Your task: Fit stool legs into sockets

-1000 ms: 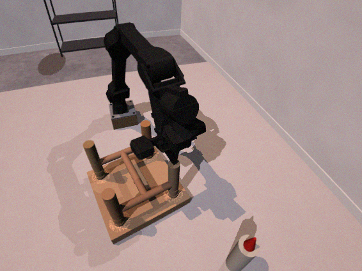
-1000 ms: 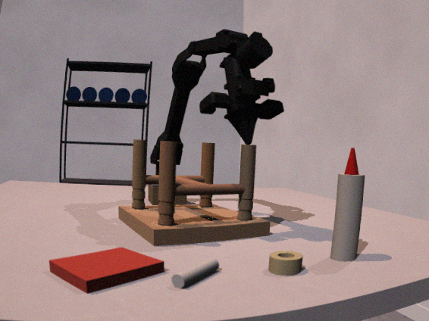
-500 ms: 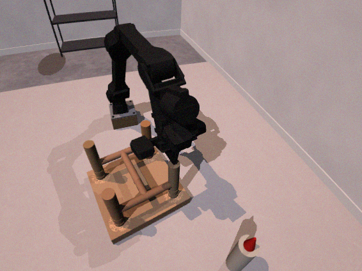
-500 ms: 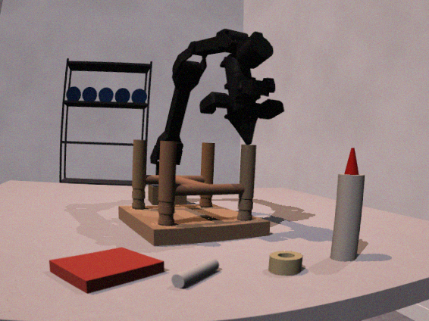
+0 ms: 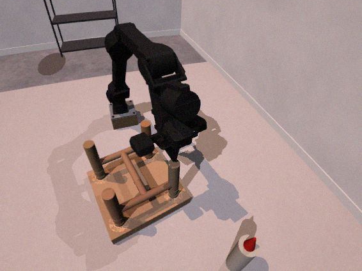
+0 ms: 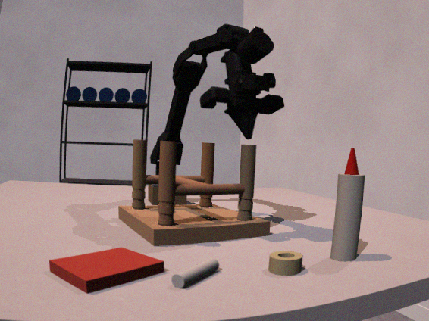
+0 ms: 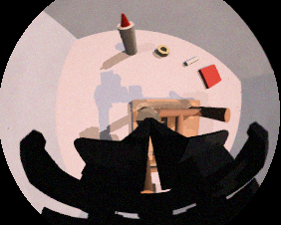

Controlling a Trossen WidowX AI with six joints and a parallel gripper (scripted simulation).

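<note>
Over the near-right leg (image 6: 247,182) hangs the gripper (image 6: 248,132), pinched shut, empty. Stool (image 6: 197,231) sits inverted, seat flat, four legs upright. Legs look rigid, light wood; grip mid-shaft.

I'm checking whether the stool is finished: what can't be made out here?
- Far leg socket: top view, the arm hides it.
- Shoulder seating on the seat: too small in the exterior view.
- Seat middle: wrist view, the shut, empty gripper hides it.
</note>
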